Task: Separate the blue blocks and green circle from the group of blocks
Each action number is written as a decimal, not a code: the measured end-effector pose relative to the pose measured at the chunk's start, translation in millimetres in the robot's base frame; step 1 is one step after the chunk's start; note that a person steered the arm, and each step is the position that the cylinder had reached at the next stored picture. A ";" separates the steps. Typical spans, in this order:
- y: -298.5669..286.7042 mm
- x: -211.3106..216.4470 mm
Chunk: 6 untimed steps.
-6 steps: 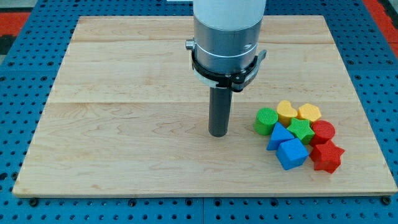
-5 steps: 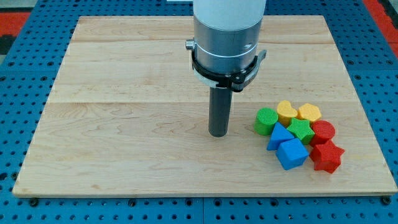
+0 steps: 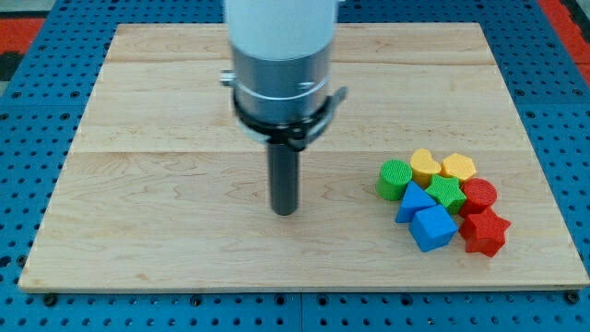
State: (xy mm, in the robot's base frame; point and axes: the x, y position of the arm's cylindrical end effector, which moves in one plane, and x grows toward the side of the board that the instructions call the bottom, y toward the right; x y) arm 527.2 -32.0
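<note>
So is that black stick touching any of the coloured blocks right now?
No, my tip stands on bare wood well to the view's left of the green circle, the nearest block of the cluster.

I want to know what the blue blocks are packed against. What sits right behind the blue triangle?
Behind the blue triangle sit the green circle and green star. Their lower front edges are covered.

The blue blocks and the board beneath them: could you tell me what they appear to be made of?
The blue cube and blue triangle look like matte plastic, probably 3D-printed: fine ridged lines show on their faces. The board looks like light wood, smooth-finished, with visible grain and plank seams. My tip stands apart from them, toward the view's left.
</note>
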 end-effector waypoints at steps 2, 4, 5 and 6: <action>-93.6 0.0; -117.4 -3.7; -117.5 -3.7; -115.1 2.5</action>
State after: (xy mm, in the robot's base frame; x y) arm 529.7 -147.1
